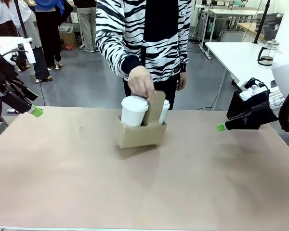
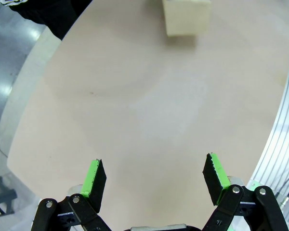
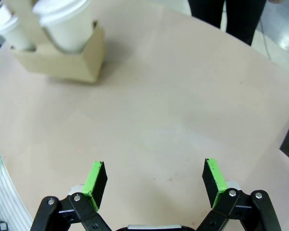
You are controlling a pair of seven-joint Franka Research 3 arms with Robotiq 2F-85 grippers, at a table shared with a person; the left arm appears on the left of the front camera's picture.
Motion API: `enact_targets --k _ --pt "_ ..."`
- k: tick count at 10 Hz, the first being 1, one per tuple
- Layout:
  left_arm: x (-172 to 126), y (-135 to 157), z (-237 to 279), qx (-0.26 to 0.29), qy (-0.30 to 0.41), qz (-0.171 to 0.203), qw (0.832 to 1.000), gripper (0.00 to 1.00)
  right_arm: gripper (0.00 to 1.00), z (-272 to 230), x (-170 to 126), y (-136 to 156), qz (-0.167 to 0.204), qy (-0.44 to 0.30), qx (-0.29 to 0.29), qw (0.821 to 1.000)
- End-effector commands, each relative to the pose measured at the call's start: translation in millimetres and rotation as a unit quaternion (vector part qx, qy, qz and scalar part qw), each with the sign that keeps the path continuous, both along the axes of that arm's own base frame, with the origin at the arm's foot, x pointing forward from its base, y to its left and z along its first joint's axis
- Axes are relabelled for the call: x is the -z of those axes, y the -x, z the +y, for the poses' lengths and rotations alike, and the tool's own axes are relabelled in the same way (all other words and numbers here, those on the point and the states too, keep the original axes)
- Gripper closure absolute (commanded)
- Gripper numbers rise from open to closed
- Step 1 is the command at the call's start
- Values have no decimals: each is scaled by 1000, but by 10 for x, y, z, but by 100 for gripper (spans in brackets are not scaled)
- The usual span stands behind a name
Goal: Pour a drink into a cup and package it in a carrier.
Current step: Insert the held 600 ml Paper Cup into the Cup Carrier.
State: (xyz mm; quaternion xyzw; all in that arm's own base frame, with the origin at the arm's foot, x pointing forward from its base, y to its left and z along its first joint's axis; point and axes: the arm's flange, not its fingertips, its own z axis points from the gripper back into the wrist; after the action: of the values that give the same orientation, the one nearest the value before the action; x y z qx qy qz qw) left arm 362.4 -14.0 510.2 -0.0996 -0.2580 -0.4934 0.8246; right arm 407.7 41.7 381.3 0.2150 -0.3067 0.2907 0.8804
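We count two lidded white cups, one [image 1: 134, 110] nearer us and one [image 1: 164, 109] behind the handle, both seated in one tan cardboard carrier [image 1: 140, 134] near the table's [image 1: 86, 183] far edge. One person's hand [image 1: 140, 82] rests above them. Two grippers, left [image 1: 36, 111] and right [image 1: 222, 127], flank the table's side edges.

white lidded cups [image 1: 134, 110], tan carrier [image 1: 140, 134], zebra-striped black-and-white sweater [image 1: 143, 33], beige table [image 1: 144, 183]

Black pincer [image 2: 154, 175], green pads [image 2: 92, 174]
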Motion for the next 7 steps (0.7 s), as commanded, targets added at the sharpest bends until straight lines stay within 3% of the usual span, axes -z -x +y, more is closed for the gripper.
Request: enact_targets --k 1,7 --pt "-10 8 19 2 -5 0 1000 0 0 -18 9 5 1 0 -6 1000" --pt "-10 8 19 2 -5 0 1000 0 0 -18 9 5 1 0 -6 1000"
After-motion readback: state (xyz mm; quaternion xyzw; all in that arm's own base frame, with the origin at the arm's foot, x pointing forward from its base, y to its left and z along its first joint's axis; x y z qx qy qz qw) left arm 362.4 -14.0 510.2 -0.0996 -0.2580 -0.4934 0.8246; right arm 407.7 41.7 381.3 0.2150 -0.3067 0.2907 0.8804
